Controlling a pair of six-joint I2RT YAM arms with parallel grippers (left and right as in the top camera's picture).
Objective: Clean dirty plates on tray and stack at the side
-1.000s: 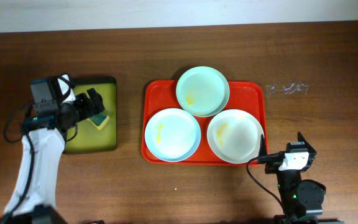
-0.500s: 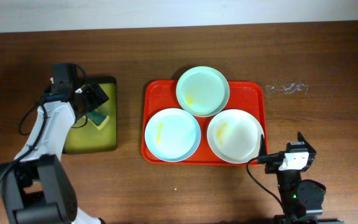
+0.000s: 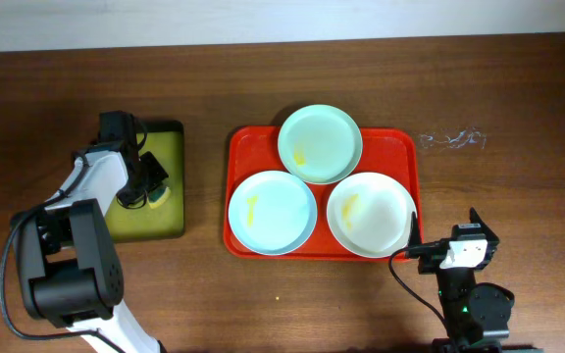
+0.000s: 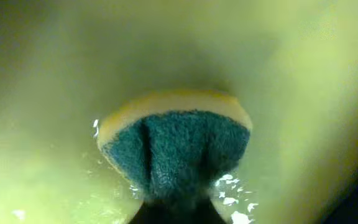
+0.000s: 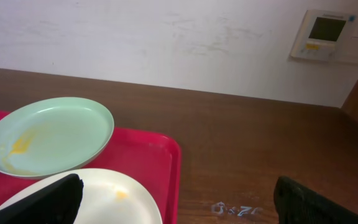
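Note:
Three plates lie on the red tray (image 3: 392, 139): a mint green one (image 3: 320, 143) at the back, a pale blue one (image 3: 272, 211) front left and a white one (image 3: 370, 214) front right, each with a yellow smear. My left gripper (image 3: 148, 181) is down in the small black tray, shut on a yellow sponge with a dark green scrub face (image 4: 176, 149), which bulges where it is pinched. My right gripper (image 3: 443, 227) stands open just off the red tray's front right corner, nothing between its fingers; the white plate (image 5: 110, 193) and mint plate (image 5: 48, 134) lie ahead of it.
The black tray with a wet yellow-green inside (image 3: 170, 221) sits left of the red tray. White scuff marks (image 3: 452, 139) mark the table right of the red tray. A wall with a white control panel (image 5: 325, 34) stands beyond the table's far edge.
My left gripper came down on the sponge and shut on it. The right arm and the plates have not moved.

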